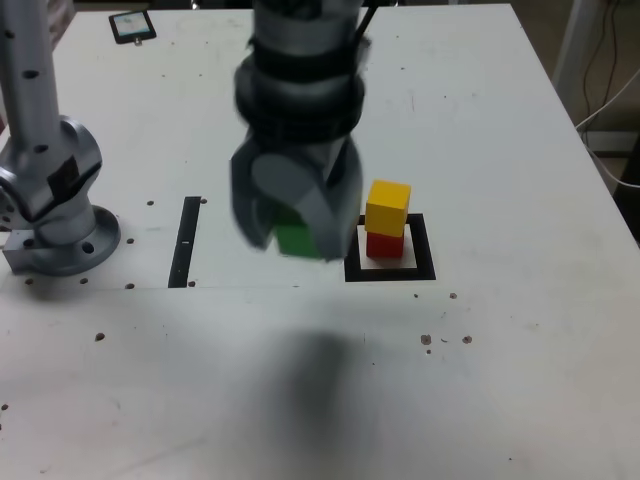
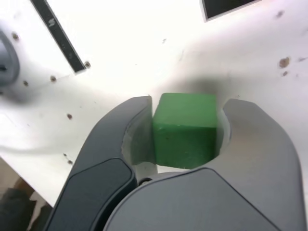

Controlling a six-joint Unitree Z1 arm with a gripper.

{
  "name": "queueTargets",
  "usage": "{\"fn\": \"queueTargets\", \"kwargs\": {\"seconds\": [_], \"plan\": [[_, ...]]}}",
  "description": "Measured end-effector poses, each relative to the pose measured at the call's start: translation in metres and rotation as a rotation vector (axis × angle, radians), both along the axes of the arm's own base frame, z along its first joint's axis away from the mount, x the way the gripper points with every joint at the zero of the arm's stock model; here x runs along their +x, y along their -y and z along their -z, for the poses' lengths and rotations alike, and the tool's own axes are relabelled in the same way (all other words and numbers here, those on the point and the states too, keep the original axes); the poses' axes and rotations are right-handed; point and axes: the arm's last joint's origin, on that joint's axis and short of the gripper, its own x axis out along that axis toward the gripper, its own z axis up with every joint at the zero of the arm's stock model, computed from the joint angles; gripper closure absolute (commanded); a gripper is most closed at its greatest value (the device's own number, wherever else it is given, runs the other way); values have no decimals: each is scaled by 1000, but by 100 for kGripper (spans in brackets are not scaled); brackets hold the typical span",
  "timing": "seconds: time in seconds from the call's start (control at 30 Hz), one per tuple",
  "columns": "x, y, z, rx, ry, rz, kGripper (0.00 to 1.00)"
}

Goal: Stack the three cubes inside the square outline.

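A yellow cube sits on top of a red cube inside the black square outline. My gripper hangs blurred just to the exterior view's left of that stack, above the table, shut on the green cube. In the wrist view the green cube fills the gap between the two grey fingers, which touch its two sides, with its shadow on the white table behind it. A corner of the square outline shows at the frame's edge there.
A thin black strip lies on the white table between the arm's base and the gripper. A small dark device lies at the far edge. Cables hang beyond the table at the exterior view's right.
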Motion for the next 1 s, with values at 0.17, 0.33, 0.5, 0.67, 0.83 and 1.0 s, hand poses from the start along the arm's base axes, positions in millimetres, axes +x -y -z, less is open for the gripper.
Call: {"fn": "queueTargets", "kwargs": {"seconds": [0.17, 0.33, 0.5, 0.67, 0.83, 1.0], "plan": [[20, -29, -12, 1, 6, 6, 86], [38, -53, -11, 26, 1, -8, 86], [55, -68, 8, 39, -45, -30, 85], [65, -76, 13, 39, -31, -27, 85], [71, -80, 16, 33, 0, -20, 85], [73, -80, 16, 32, 12, -16, 79]]}}
